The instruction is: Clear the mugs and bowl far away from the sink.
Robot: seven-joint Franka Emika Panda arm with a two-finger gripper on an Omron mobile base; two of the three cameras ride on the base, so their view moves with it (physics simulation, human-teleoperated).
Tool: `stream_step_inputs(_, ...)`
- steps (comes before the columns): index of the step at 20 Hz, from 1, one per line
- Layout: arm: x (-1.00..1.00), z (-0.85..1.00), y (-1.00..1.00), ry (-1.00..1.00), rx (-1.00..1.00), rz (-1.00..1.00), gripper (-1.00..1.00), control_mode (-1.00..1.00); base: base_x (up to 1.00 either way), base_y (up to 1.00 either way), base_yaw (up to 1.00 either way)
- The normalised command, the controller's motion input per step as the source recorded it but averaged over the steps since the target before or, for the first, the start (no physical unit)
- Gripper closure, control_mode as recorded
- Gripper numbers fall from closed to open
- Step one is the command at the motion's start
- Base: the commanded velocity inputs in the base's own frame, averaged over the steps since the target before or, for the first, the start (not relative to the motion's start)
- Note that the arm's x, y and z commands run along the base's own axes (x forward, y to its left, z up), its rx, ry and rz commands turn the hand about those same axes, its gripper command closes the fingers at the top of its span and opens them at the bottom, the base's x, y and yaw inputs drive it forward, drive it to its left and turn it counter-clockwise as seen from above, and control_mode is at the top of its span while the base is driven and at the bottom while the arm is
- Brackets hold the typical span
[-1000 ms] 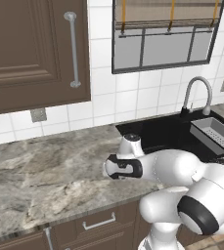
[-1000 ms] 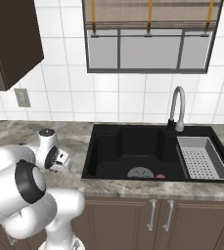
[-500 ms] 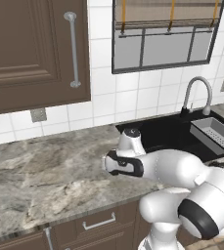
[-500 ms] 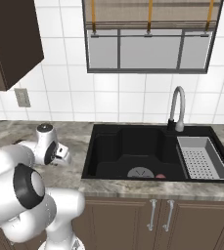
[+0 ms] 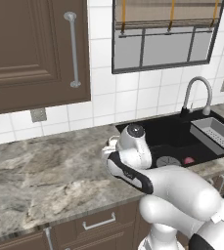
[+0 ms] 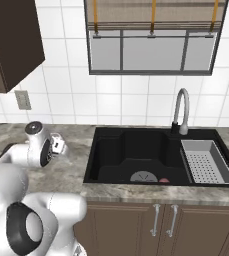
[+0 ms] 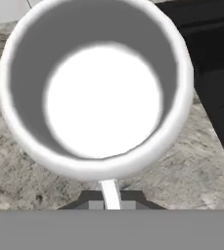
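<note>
Hand view, gripper (image 7: 111, 201): we see it clamped on the handle of the white mug (image 7: 96, 88).
Mug: we find it above the marble counter (image 7: 191, 171), left of the black sink (image 6: 151, 157).
Sink: chrome tap (image 6: 181, 110) behind, grey tray (image 6: 206, 162) inside at right.

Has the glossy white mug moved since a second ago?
Yes. The tool, shut on the glossy white mug's handle, has carried it further from the black recessed sink, over the counter.
</note>
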Motion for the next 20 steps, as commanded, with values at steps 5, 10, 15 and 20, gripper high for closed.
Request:
stream_step_inputs(5,-0.10,0.94,-0.03,-0.10,0.00,0.00,1.00,-1.00,0.00,0.00,0.00)
stream_step_inputs(10,-0.16,0.87,-0.16,-0.02,0.01,0.00,1.00,-1.00,0.00,0.00,0.00)
stream_step_inputs(15,-0.26,0.57,-0.13,-0.01,0.01,0.00,1.00,-1.00,0.00,0.00,0.00)
stream_step_inputs(20,-0.44,0.38,-0.04,-0.09,0.00,0.00,1.00,-1.00,0.00,0.00,0.00)
